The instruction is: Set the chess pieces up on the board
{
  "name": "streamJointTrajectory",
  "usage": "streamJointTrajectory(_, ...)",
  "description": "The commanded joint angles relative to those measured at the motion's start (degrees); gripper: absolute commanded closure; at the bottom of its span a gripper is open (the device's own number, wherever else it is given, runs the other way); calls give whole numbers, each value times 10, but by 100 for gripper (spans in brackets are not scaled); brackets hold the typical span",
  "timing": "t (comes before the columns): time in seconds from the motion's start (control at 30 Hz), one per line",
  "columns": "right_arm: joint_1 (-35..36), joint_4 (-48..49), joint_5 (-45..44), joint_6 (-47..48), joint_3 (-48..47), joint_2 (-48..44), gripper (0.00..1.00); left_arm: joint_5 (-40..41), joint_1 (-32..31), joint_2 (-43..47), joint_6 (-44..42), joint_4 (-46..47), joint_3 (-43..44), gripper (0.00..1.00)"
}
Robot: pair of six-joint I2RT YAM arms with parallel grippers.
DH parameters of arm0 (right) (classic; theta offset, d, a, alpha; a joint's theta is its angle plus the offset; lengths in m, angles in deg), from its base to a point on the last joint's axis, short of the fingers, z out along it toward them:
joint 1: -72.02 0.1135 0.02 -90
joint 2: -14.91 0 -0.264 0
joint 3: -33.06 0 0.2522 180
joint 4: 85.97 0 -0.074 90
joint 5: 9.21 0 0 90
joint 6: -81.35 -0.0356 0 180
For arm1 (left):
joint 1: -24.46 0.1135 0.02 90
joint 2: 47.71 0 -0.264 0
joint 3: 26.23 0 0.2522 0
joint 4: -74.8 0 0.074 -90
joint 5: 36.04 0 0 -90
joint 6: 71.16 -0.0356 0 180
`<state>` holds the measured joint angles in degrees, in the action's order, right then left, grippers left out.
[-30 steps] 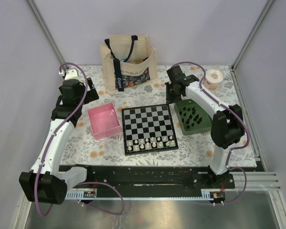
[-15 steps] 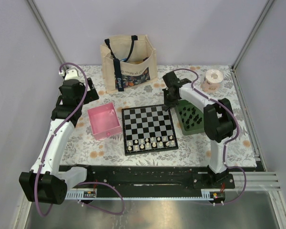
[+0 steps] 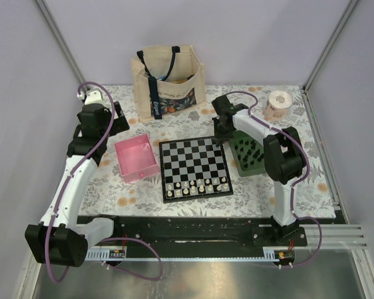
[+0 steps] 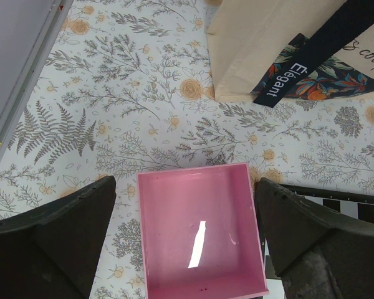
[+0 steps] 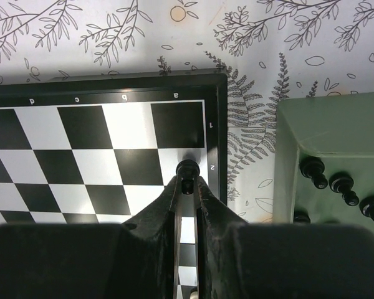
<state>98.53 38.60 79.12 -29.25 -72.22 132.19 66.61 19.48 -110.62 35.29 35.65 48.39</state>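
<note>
The chequered board lies mid-table, with white pieces on its near rows. My right gripper is at the board's far right corner. In the right wrist view the right gripper is shut on a tiny black chess piece over a white square beside the board's edge; I cannot tell whether the piece touches the board. More black pieces stand in the green tray. My left gripper is open, above the pink tray.
A cloth tote bag stands at the back. A roll of tape lies at the back right. The green tray is right of the board, the pink tray left of it.
My right gripper has moved down at the board's far right corner. The left arm has not moved.
</note>
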Motion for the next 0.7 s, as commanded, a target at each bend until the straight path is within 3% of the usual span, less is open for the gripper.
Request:
streamJointTrajectory(0.0, 5, 1, -11, 7, -1, 3, 100, -3, 2, 10, -6, 13, 5, 1)
streamJointTrajectory(0.67, 12, -4, 2, 8, -22, 17, 97, -9, 1, 9, -5, 13, 6, 1)
